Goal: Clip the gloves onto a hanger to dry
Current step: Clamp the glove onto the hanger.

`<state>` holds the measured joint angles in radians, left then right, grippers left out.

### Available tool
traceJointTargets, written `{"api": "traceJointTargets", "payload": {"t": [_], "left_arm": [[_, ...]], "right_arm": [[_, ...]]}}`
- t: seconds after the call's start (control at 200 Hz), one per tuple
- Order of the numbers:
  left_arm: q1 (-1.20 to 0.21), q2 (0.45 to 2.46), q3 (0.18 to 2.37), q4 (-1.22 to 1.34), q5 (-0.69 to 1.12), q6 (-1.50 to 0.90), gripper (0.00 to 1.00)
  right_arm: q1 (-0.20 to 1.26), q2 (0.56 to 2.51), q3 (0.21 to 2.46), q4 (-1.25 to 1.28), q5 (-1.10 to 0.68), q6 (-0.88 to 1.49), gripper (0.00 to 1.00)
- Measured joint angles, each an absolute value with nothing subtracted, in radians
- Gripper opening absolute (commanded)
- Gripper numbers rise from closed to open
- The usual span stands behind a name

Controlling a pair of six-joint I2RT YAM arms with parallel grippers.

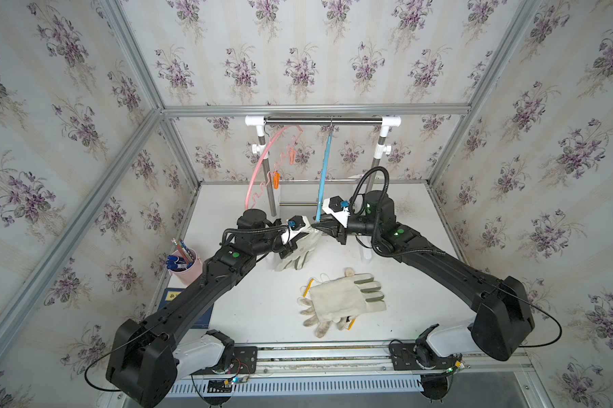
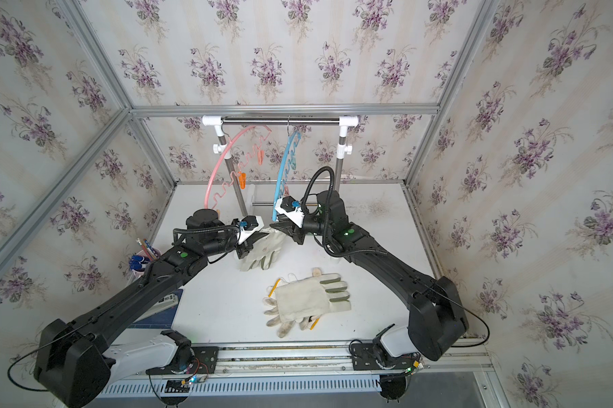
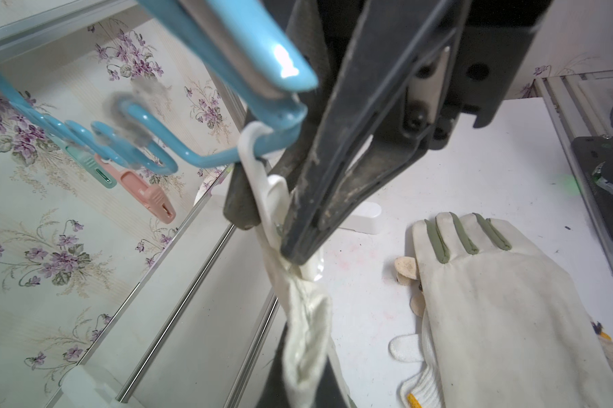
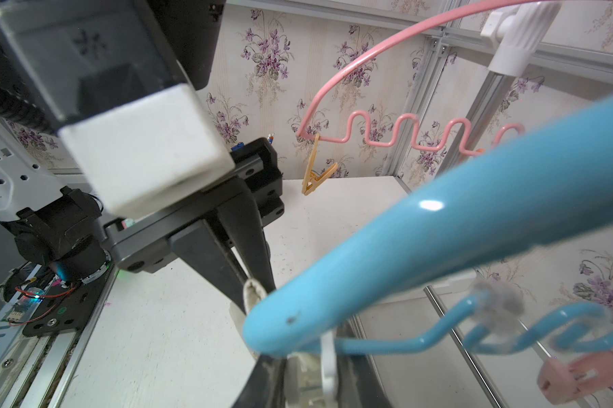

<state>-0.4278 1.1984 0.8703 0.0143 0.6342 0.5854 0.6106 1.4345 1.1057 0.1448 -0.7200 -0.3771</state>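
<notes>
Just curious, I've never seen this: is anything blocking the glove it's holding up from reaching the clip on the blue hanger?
Nothing visible does. The left gripper holds the glove by its cuff right at the white clip on the end of the blue hanger, while the jaws of the right gripper pinch that clip.

Pink cup (image 1: 187,272) of blue pens (image 1: 176,261) and coloured pencils, left table edge. Dark blue book (image 1: 167,298), flat, just nearer. Steel rail (image 1: 322,122) on white-jointed posts, far side. White table (image 1: 248,300). Violet-sprigged wallpaper (image 1: 298,63).
</notes>
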Motion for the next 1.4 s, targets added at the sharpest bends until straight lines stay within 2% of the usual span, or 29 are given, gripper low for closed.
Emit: {"api": "traceJointTargets", "payload": {"t": [0.31,0.654,1.399], "left_arm": [[-0.428,1.216,0.874,-0.02,0.697,0.588,0.0],[-0.428,1.177,0.875,-0.163,0.71,0.73,0.0],[-0.428,1.184,0.904,-0.125,0.732,0.744,0.0]], "right_arm": [[0.61,1.409,1.071,0.188,-0.718,-0.388,0.23],[0.604,1.41,1.081,0.191,-0.735,-0.389,0.23],[0.602,1.415,1.062,0.22,-0.771,-0.377,0.23]]}}
